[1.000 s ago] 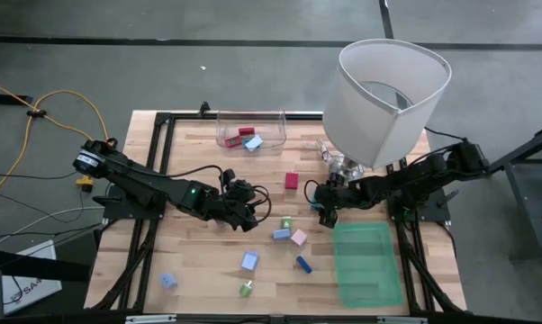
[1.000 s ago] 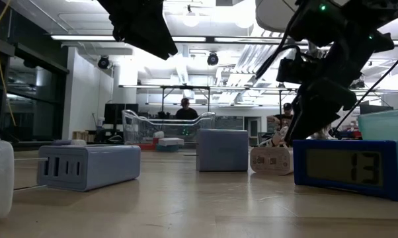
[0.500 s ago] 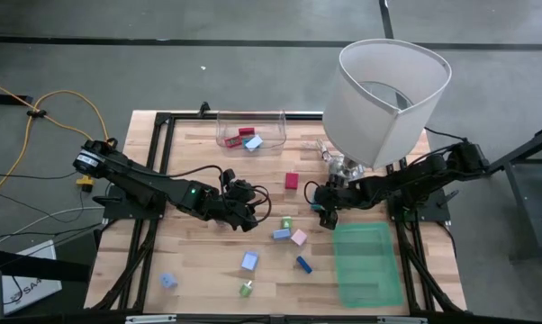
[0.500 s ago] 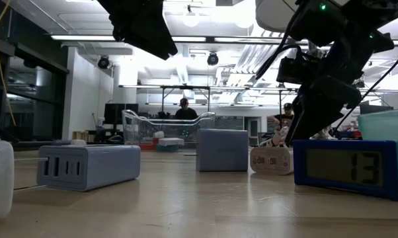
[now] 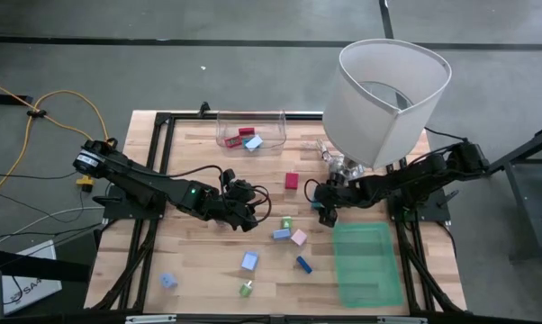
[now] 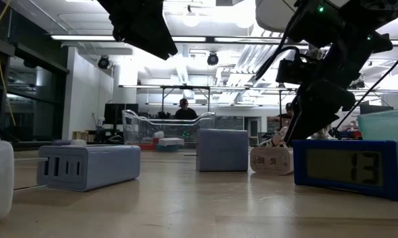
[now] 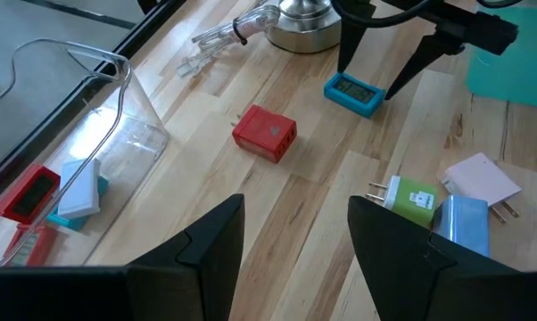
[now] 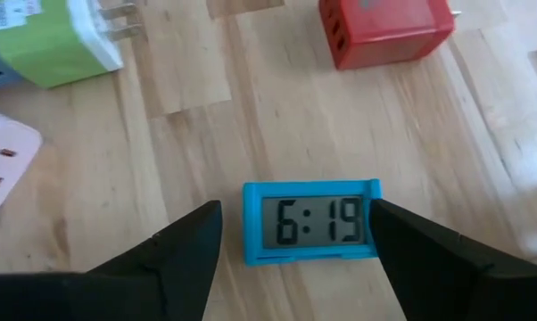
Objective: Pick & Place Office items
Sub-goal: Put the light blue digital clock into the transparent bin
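Observation:
The office items lie scattered on the wooden table. They include a red block [image 5: 292,180], a green plug [image 5: 286,222], a blue piece [image 5: 281,234], a pink one [image 5: 299,238] and others nearer the front edge. A small blue clock [image 8: 311,221] lies flat on the table. My right gripper [image 8: 293,254] is open, slanting down over the clock with one finger on each side of it. The left wrist view also shows the clock [image 7: 353,92] between those fingers. My left gripper [image 7: 295,250] hangs open above bare wood at the table's middle left [image 5: 250,214], with nothing between its fingers.
A clear bin [image 5: 251,130] at the far edge holds red and light blue pieces. A big white lamp [image 5: 392,90] stands at the far right, with its metal base [image 7: 309,13] just behind the clock. A green tray [image 5: 367,263] lies at the near right.

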`<action>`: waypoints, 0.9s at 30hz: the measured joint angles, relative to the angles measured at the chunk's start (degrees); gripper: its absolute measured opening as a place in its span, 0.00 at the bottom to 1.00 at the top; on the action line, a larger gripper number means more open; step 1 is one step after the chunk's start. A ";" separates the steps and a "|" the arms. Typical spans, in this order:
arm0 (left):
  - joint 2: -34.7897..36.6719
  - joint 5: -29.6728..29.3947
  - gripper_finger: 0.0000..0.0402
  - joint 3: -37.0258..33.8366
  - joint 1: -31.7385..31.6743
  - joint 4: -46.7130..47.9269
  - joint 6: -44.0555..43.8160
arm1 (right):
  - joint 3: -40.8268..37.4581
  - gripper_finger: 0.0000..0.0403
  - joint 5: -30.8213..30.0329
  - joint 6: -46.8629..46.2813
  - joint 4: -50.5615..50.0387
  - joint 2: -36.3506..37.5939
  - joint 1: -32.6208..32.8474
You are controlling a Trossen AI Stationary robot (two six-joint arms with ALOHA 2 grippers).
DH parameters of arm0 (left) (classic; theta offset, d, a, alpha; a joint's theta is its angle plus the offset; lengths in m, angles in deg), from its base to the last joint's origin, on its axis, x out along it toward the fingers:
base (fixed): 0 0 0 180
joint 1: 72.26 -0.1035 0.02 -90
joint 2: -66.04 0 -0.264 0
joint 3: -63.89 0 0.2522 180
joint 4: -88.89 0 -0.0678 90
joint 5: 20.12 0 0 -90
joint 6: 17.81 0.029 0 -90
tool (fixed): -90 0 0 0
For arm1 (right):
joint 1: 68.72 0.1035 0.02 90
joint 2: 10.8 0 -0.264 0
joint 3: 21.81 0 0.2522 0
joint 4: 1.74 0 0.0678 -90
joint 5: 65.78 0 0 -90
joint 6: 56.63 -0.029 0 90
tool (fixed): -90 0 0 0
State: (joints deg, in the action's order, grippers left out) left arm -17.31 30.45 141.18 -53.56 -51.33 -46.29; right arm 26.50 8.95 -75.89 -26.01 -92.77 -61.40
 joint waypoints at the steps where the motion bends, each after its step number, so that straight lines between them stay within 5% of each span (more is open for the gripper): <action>1: 0.00 0.00 0.48 0.00 0.00 0.01 0.01 | 0.00 0.68 0.20 -0.02 -0.15 0.00 -0.27; 18: 0.00 0.00 0.48 0.00 0.02 0.00 0.02 | 0.00 0.98 0.71 -1.68 -0.80 0.00 -1.09; 27: 0.00 0.00 0.48 0.00 0.00 0.00 0.00 | 0.00 0.98 2.55 -2.03 -1.04 0.00 -2.40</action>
State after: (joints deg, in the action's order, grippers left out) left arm -17.31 30.45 141.18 -53.56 -51.33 -46.30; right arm 26.50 11.50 -77.93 -27.05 -92.77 -63.80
